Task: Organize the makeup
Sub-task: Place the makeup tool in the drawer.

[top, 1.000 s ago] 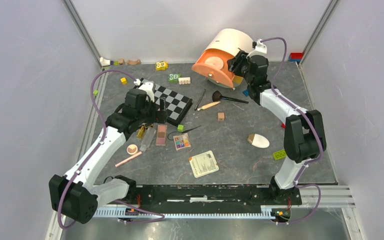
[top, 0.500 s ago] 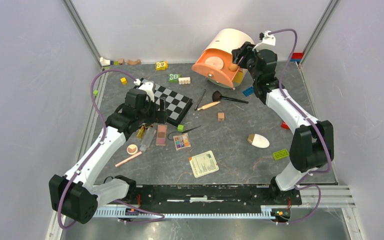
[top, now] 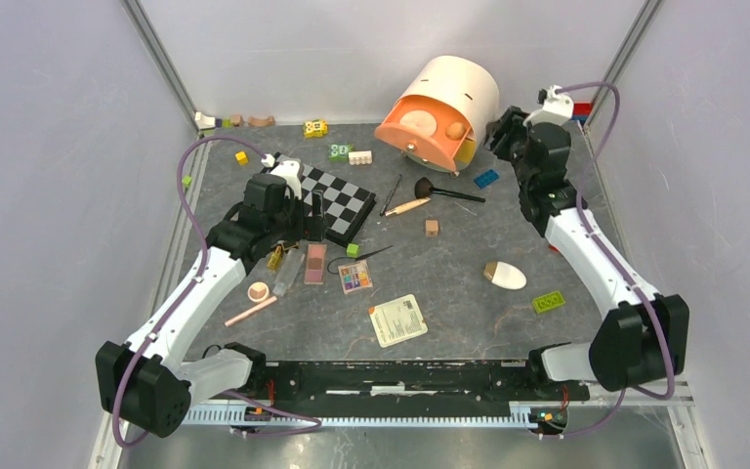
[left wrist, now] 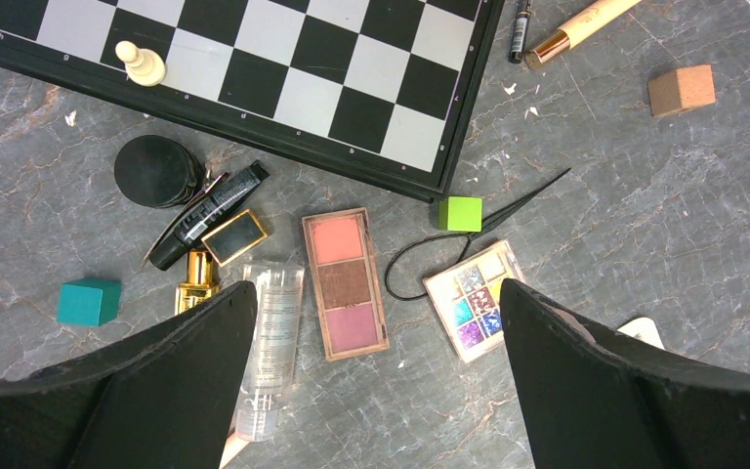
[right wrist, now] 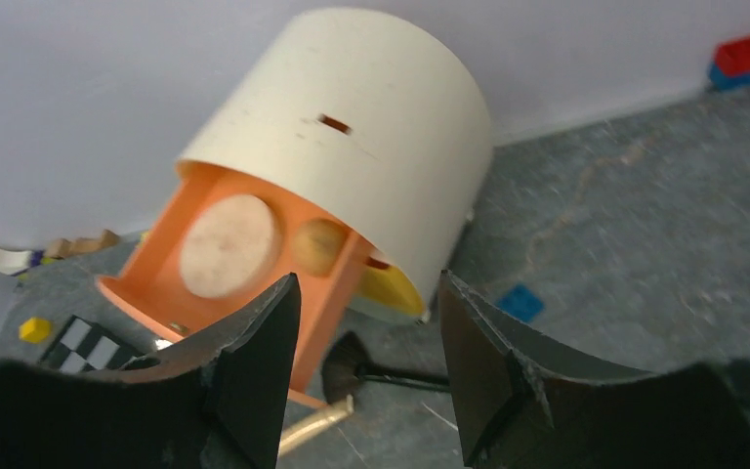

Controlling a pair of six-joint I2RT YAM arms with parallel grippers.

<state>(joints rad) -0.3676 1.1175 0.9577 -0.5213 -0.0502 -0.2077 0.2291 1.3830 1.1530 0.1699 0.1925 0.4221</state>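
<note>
Hangs the left gripper [left wrist: 376, 293] above the pink three-pan eyeshadow palette [left wrist: 345, 283], jaws spread wide, nothing between them. Has the clear plastic tube [left wrist: 271, 342] beside that palette on one side and the multicolour square palette [left wrist: 473, 298] on the other, near the black-and-white chessboard [left wrist: 254, 59]. Points the right gripper [right wrist: 366, 281], jaws likewise apart and empty, at the tipped cream-and-orange cylindrical organiser [right wrist: 352, 176]. Has the white egg-shaped sponge [top: 505, 276] lying well apart on the grey table [top: 469, 313].
</note>
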